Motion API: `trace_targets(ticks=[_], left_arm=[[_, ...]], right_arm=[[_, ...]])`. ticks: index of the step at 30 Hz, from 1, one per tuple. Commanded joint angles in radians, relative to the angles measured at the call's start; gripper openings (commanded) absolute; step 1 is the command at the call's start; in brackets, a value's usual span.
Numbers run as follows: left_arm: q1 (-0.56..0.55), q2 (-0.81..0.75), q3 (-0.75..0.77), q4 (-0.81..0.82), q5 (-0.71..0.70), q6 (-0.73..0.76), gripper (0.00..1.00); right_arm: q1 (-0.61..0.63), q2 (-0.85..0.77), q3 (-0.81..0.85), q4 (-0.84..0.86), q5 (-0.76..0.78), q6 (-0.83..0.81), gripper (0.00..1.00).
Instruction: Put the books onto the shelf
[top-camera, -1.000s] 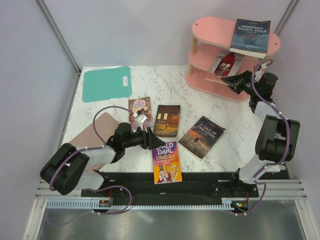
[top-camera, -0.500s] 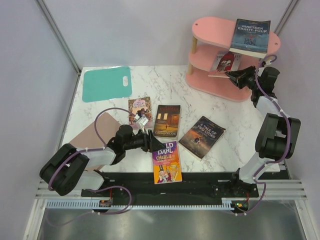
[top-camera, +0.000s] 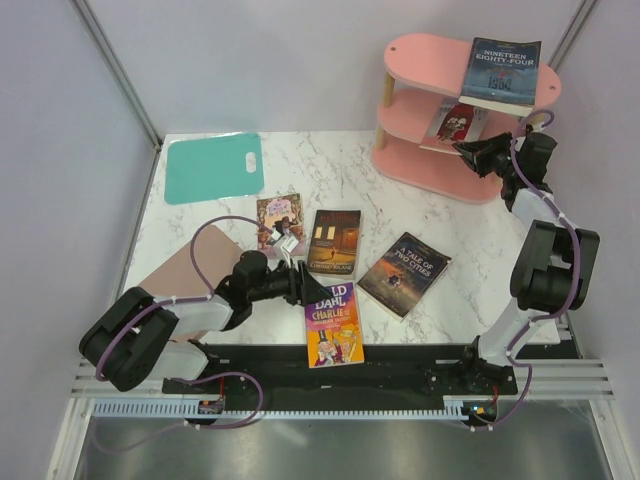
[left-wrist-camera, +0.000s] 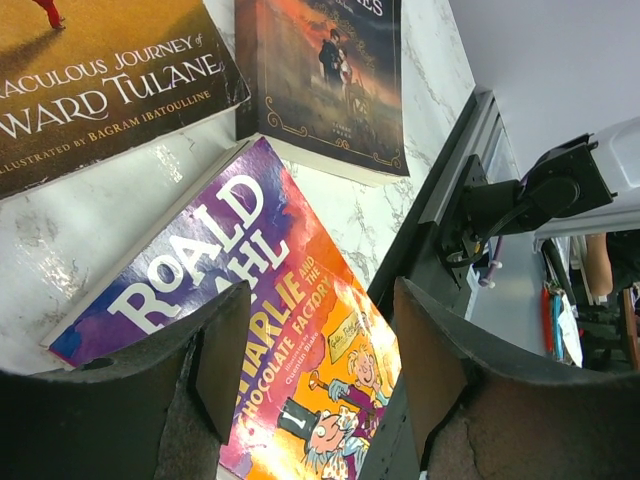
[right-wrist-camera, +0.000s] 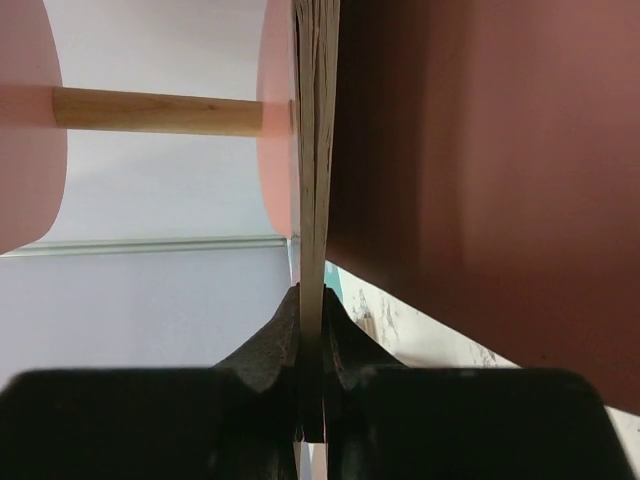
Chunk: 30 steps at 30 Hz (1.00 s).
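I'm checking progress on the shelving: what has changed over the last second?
The right gripper, shut on the red book, carried it up and inward, from tilted in front of the shelf to flatter and further in over the middle board. The left gripper, open, shifted only slightly above the Roald Dahl book. The Nineteen Eighty-Four book on top stayed put, as did everything else.

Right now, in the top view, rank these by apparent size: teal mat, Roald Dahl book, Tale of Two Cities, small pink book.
Teal mat, largest.
Roald Dahl book and Tale of Two Cities: too alike to rank.
Small pink book, smallest.
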Motion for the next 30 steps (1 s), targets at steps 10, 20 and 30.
trace_targets(ticks=[10,20,30], left_arm=[[-0.023,-0.009,-0.005,0.064,-0.013,-0.002,0.65],[-0.03,-0.009,-0.005,0.069,-0.016,0.001,0.65],[-0.035,-0.012,-0.005,0.067,-0.016,0.003,0.65]], right_arm=[[-0.008,0.008,0.058,-0.058,0.047,-0.022,0.34],[-0.042,-0.049,0.182,-0.359,0.14,-0.206,0.4],[-0.04,-0.067,0.177,-0.46,0.111,-0.275,0.44]])
